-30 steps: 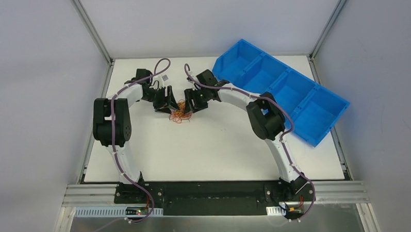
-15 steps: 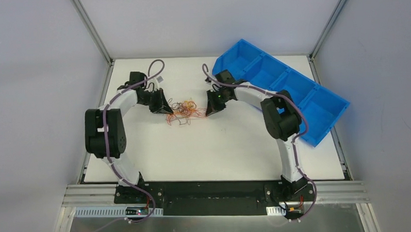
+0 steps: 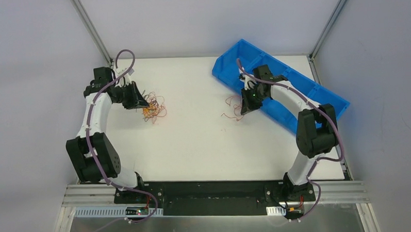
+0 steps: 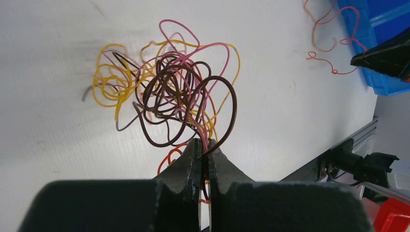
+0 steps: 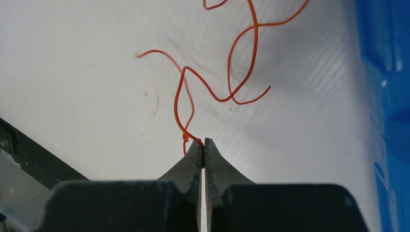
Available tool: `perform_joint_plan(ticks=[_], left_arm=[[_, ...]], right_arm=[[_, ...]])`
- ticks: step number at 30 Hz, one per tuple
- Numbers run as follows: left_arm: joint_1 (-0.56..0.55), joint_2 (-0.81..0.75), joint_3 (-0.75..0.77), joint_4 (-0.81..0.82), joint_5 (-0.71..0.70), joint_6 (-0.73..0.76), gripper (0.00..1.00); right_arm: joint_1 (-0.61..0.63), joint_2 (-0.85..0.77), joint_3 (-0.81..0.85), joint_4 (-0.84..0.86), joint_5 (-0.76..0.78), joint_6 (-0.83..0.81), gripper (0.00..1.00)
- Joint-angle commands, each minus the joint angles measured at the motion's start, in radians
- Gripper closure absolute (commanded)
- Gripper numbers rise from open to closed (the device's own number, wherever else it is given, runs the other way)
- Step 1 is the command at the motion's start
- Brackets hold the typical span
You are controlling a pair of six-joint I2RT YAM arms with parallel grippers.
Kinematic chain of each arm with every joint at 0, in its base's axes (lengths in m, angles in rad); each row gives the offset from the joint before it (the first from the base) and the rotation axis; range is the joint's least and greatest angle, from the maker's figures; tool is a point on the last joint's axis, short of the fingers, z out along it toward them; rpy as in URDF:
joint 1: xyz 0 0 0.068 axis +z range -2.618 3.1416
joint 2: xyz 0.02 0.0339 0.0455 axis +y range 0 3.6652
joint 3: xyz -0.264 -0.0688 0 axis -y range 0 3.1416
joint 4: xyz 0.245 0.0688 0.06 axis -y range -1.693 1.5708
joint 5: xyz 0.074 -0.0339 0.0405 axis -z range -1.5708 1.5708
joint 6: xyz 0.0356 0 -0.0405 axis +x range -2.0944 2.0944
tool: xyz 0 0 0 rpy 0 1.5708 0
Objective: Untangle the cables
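Note:
A tangled ball of cables (image 4: 179,92) (image 3: 153,106) in brown, pink, yellow and orange hangs from my left gripper (image 4: 204,145) (image 3: 142,103), which is shut on several of its strands at the table's left. A lone red cable (image 5: 217,82) (image 3: 233,107) trails over the white table from my right gripper (image 5: 203,143) (image 3: 244,107), shut on it partway along, beside the blue bin. In the left wrist view the red cable (image 4: 333,43) lies far off at the upper right.
A long blue bin (image 3: 290,92) with several compartments lies slanted at the back right, right behind the right gripper. The white table (image 3: 204,147) ends at a metal frame rail (image 3: 211,190) near the arm bases. Grey walls enclose the sides.
Both grippers shut on the bundle at the table's middle, then pulled apart: the left went left with the main tangle, the right went right to the bin, and the red cable came free.

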Motion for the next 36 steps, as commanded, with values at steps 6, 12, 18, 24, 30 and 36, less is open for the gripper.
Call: perform_joint_plan(ticks=[6, 12, 18, 24, 30, 36], left_arm=[[-0.041, -0.114, 0.171, -0.067, 0.224, 0.01, 1.0], [-0.114, -0.119, 0.103, -0.07, 0.386, 0.019, 0.99], [-0.086, -0.086, -0.096, -0.107, 0.281, 0.135, 0.32], [-0.075, 0.012, -0.078, -0.055, 0.21, 0.161, 0.34], [-0.135, 0.176, -0.029, 0.051, 0.19, 0.084, 0.39], [-0.248, 0.278, -0.065, 0.057, 0.194, 0.109, 0.34]], right_arm=[[0.017, -0.171, -0.051, -0.159, -0.171, -0.142, 1.0], [0.074, -0.193, -0.038, -0.183, -0.194, -0.13, 0.62], [0.073, -0.132, 0.012, -0.176, -0.184, -0.123, 0.25], [0.161, 0.0, 0.123, -0.025, -0.189, -0.003, 0.22], [0.258, 0.173, 0.248, 0.13, -0.214, 0.152, 0.22], [0.351, 0.306, 0.328, 0.219, -0.233, 0.244, 0.21]])
